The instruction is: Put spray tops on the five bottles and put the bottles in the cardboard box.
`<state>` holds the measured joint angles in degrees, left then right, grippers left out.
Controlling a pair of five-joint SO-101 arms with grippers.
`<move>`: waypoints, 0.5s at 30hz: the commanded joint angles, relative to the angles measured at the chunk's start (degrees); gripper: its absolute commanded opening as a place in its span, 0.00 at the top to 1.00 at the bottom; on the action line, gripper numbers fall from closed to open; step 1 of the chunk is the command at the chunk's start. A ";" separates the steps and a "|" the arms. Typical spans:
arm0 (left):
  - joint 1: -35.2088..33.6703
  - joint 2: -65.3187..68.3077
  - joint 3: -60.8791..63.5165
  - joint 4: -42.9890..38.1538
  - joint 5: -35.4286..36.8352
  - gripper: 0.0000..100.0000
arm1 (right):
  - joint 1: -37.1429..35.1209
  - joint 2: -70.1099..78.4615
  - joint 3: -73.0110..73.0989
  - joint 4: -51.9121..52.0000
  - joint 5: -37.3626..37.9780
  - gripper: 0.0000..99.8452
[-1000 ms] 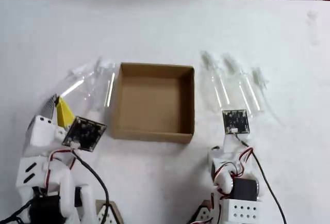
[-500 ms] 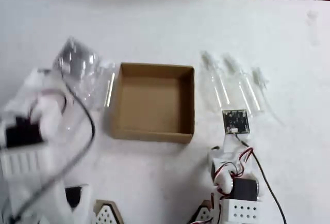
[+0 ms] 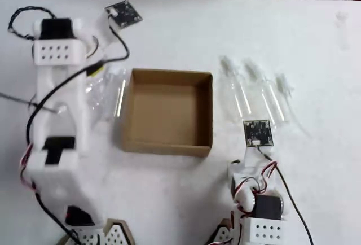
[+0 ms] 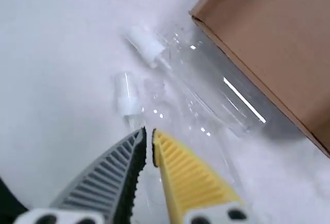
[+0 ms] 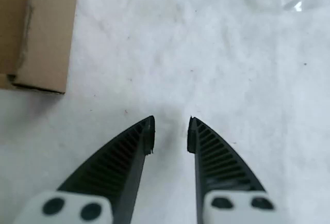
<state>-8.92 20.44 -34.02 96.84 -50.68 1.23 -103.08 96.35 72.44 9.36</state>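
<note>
Between the left gripper's [image 4: 149, 137] grey and yellow fingers we see barely a sliver of gap. They are closed on nothing, tips over the white table [image 4: 56, 53] just short of a small spray top [image 4: 125, 94]. Just beyond lies a clear bottle [image 4: 206, 87] on its side, its flank close along the outer wall of the cardboard box [image 4: 278, 38].

The right gripper [image 5: 170, 131] holds its black fingers slightly apart, nothing between them, above white table, with a box corner [image 5: 41, 33] near.

From above, we find the box [image 3: 166, 143] mid-table, top open, brown floor showing. Three bottles [image 3: 265, 95] lie side by side on the table to its right, a strip of tabletop between. Beyond the box, white table runs wide to the far edge.
</note>
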 commanded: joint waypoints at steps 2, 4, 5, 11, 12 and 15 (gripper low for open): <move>-0.22 14.55 -17.05 2.29 0.79 0.94 | 0.48 -0.22 0.44 0.48 0.70 0.91; -0.48 19.12 -21.01 3.25 0.79 0.88 | 0.48 -0.22 0.44 0.48 0.70 0.91; -0.66 21.23 -22.95 3.60 0.79 0.84 | 0.48 -0.22 0.44 0.48 0.70 0.91; -3.12 31.16 -33.23 3.87 0.62 0.83 | 0.57 -0.22 0.44 0.48 0.70 0.91; -3.82 32.31 -34.46 3.87 0.62 0.83 | 0.57 -0.22 0.44 0.48 0.70 0.91; -4.88 35.47 -37.10 3.87 -0.09 0.83 | 0.57 -0.22 0.44 0.48 0.70 0.91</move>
<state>-11.30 53.93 -65.41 99.91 -50.68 1.41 -103.08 96.35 72.44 9.36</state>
